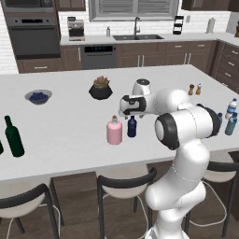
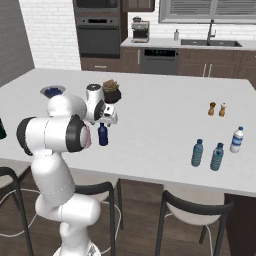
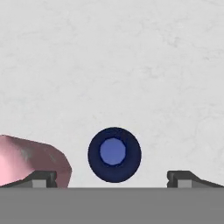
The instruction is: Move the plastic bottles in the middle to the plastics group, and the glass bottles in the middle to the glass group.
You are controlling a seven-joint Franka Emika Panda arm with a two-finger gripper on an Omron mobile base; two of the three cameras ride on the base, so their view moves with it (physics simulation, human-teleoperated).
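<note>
Jaws wide apart, the gripper [image 3: 112, 177] hangs over the navy bottle [image 3: 114, 154] near the island's front edge: light, slick plastic, best pinched round its body

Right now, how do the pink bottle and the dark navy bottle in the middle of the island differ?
The pink bottle is squat, wide and pale with a tan stopper; the navy bottle is slim, dark and shorter. In the hand view the navy bottle sits centred between the open pincer's fingertips, while the pink bottle lies off to one side. Both stand upright, side by side on the white island.
</note>
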